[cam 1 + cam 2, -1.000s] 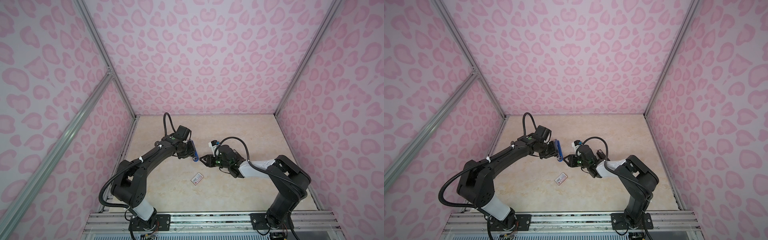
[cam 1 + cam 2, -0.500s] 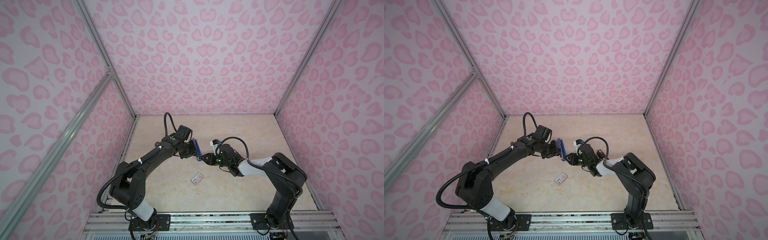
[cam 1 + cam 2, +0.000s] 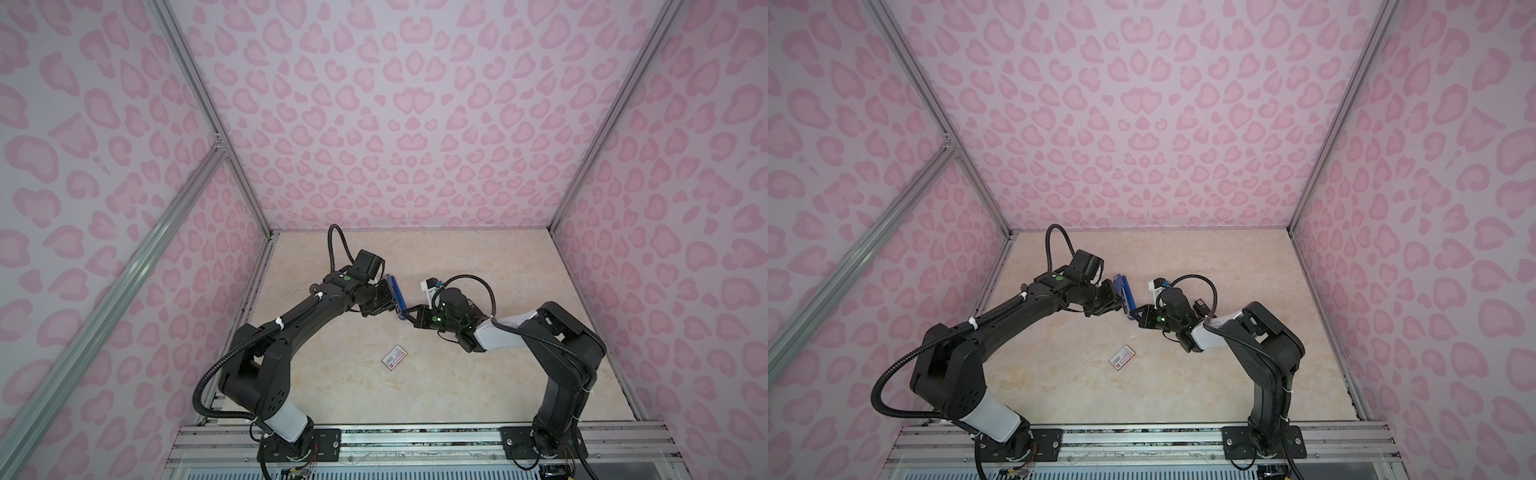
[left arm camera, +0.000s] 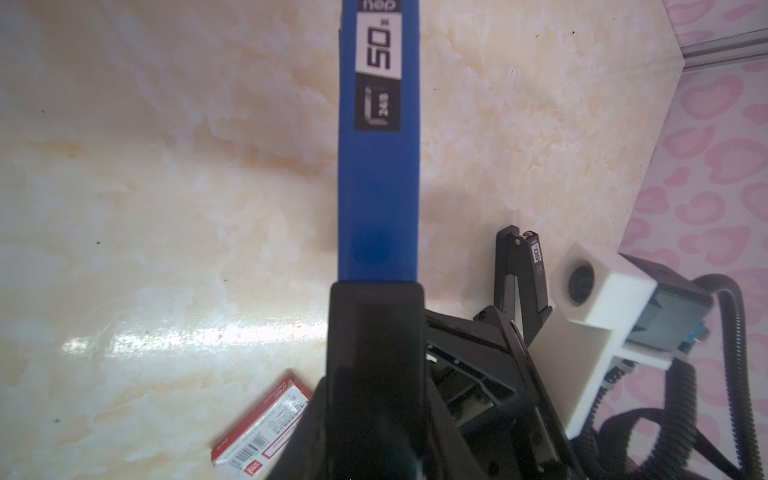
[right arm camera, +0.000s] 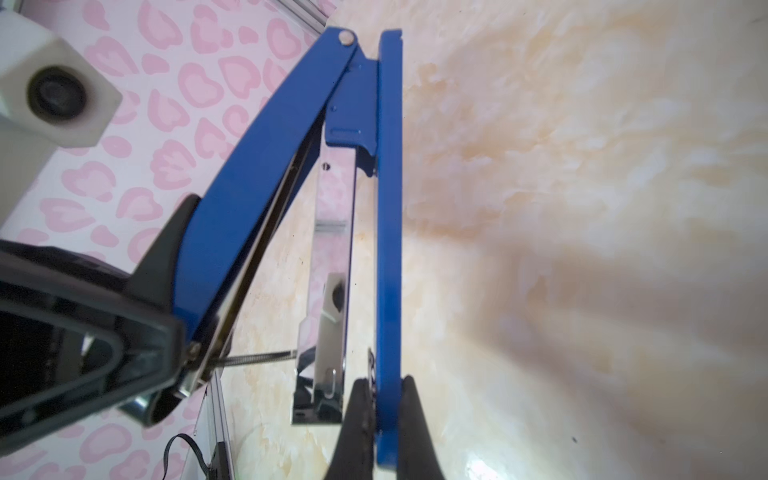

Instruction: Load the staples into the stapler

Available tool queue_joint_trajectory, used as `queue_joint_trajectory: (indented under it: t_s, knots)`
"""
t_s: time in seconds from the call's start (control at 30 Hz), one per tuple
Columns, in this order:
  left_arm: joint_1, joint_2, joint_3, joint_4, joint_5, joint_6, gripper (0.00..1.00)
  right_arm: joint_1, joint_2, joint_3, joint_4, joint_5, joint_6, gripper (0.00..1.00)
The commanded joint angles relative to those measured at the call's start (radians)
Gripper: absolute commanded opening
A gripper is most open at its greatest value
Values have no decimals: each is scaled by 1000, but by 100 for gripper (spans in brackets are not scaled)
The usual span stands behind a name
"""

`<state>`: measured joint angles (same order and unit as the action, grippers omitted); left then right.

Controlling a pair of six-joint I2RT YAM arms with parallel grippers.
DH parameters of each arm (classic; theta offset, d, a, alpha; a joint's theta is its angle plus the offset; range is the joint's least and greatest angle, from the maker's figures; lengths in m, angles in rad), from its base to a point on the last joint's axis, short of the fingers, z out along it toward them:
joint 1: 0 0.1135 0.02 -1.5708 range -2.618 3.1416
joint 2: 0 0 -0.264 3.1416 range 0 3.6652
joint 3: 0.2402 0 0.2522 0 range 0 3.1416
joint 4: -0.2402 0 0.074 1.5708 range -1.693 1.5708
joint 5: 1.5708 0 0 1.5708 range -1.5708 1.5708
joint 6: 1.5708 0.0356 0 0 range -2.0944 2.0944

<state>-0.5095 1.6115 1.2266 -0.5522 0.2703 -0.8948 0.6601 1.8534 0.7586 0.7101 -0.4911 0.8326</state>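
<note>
Beige marble-look table [image 3: 478,386] fills the floor of the pink cell, and above its middle the two arms meet. Between them hangs the blue stapler [image 3: 395,296], held clear of the table and standing open. The left gripper [image 3: 384,300] is clamped on the free end of the cover [image 5: 249,174]. The right gripper [image 5: 384,399] is pinched tight on the front end of the base [image 5: 388,208], and the right wrist view shows its two black fingers pressing the thin blue plate from both sides. Between cover and base stands the chrome magazine [image 5: 332,249], its channel exposed and a thin spring running across to the cover. I judge the stapler to be stiff painted metal, rather heavy for its size and smooth, so it can slip or turn in such a narrow pinch. On the table, nearer the front and well apart from both grippers, lies the small white-and-red box [image 3: 393,357]. The staples I cannot find in any view: no silver strip shows on the table or in a gripper, and whether some sit in the magazine I cannot tell. Such a strip should be light, thin and brittle at its glued joints. It is best taken by its long sides near the middle, with a gentle squeeze, and one gripper must be free for that.
</note>
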Motion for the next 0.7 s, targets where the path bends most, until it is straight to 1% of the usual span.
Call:
queue_joint_trajectory:
  t_s: [0.0, 0.2, 0.23, 0.43, 0.53, 0.67]
  knots:
    - [14, -12, 43, 37, 18, 29, 4, 3, 15, -28, 34, -27, -22, 0]
    - [71, 13, 113, -21, 26, 83, 4, 0, 9, -94, 76, -46, -19, 0]
    - [82, 18, 144, -28, 29, 91, 3, -1, 6, -107, 85, -52, -21, 0]
    - [146, 51, 203, -68, 45, 133, 4, -11, -8, -152, 109, -99, -34, 0]
    - [175, 82, 234, -90, 47, 157, 4, -14, -13, -167, 112, -122, -41, 0]
    - [213, 131, 264, -102, 78, 182, 4, -18, -11, -193, 134, -149, -43, 0]
